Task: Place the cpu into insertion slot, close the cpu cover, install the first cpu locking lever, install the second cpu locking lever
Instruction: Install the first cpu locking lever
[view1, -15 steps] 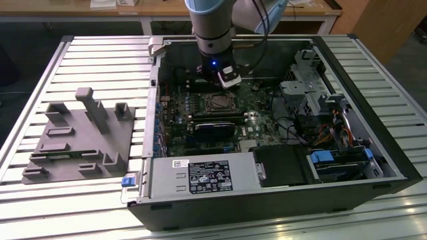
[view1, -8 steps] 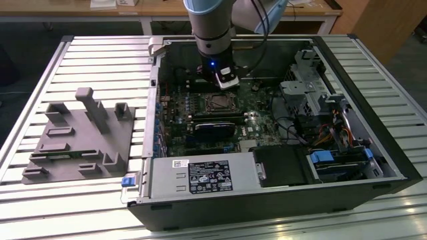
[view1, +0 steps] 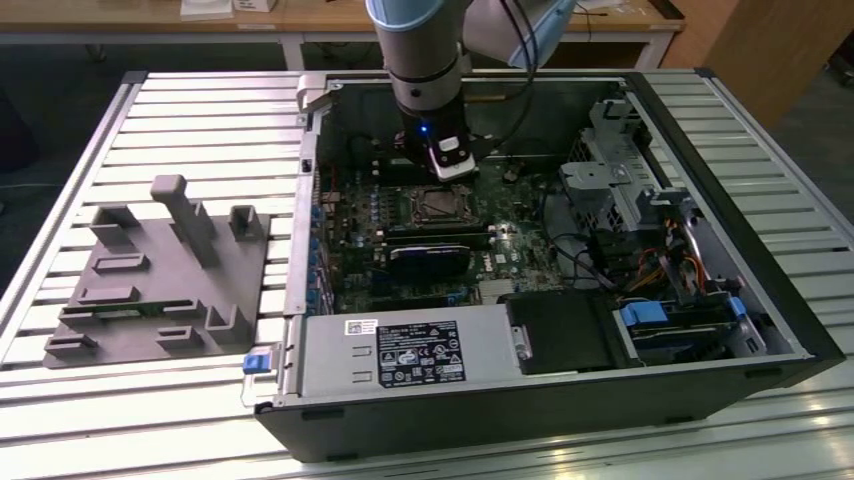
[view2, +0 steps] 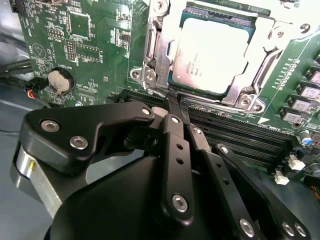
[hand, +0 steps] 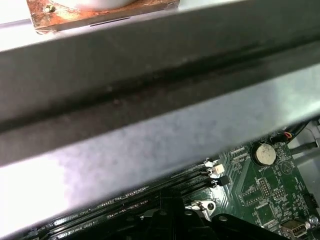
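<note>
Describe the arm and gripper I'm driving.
The arm is a silver-grey tube with light blue joint caps, a black cable alongside and a blue light near the wrist. The gripper is black, its fingers flat linked bars with silver screws.

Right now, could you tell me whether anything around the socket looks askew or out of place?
Nothing stands out. The cpu lies flat and square in the slot, the cover lies over its edges, and the gripper is at one corner of it.
</note>
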